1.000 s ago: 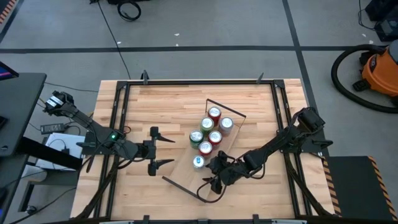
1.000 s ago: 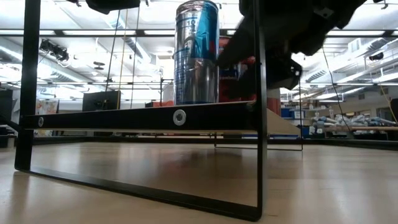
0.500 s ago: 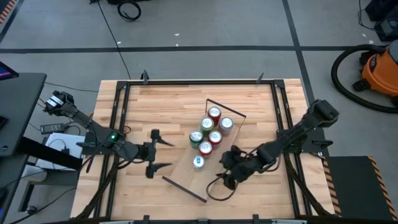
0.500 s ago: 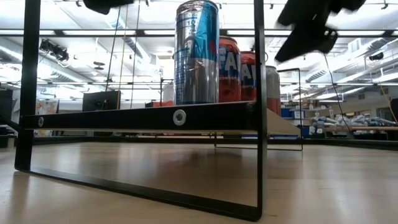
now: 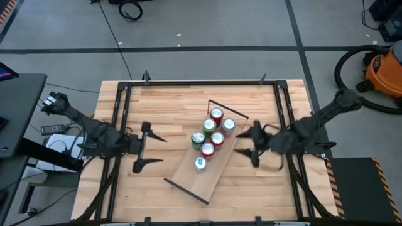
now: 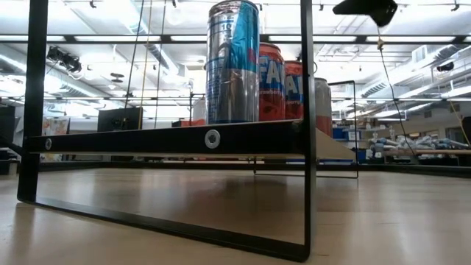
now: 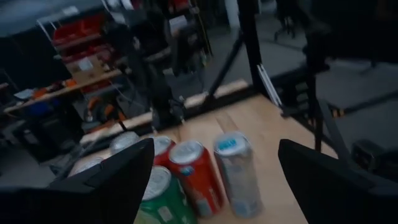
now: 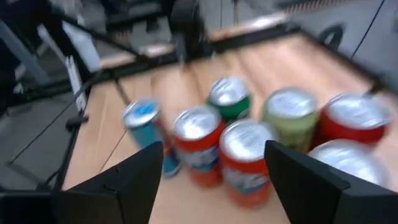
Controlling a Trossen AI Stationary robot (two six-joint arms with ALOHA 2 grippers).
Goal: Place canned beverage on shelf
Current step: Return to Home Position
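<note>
The shelf (image 5: 187, 176) is a light-wood board with black wire ends, lying slantwise on the table. Several cans stand upright on it: red, green and silver ones in a cluster (image 5: 212, 132) and a blue-topped can (image 5: 200, 164) nearest the near end. In the low view the blue can (image 6: 233, 62) stands in front of the red ones (image 6: 271, 81). My left gripper (image 5: 162, 149) is open and empty, left of the shelf. My right gripper (image 5: 240, 143) is open and empty, right of the cans and raised above them (image 6: 364, 9).
The black frame rails (image 5: 119, 125) run along the table's left, right and far edges. Bare tabletop (image 5: 169, 107) lies far of and left of the shelf. An orange vacuum (image 5: 383, 72) stands on the floor beyond the table's right side.
My right gripper has drawn away from the blue can at the shelf's near end, going up and toward the table's right and far edges. The blue can has stayed upright in place. My left gripper has pulled back a little toward the table's left edge.
</note>
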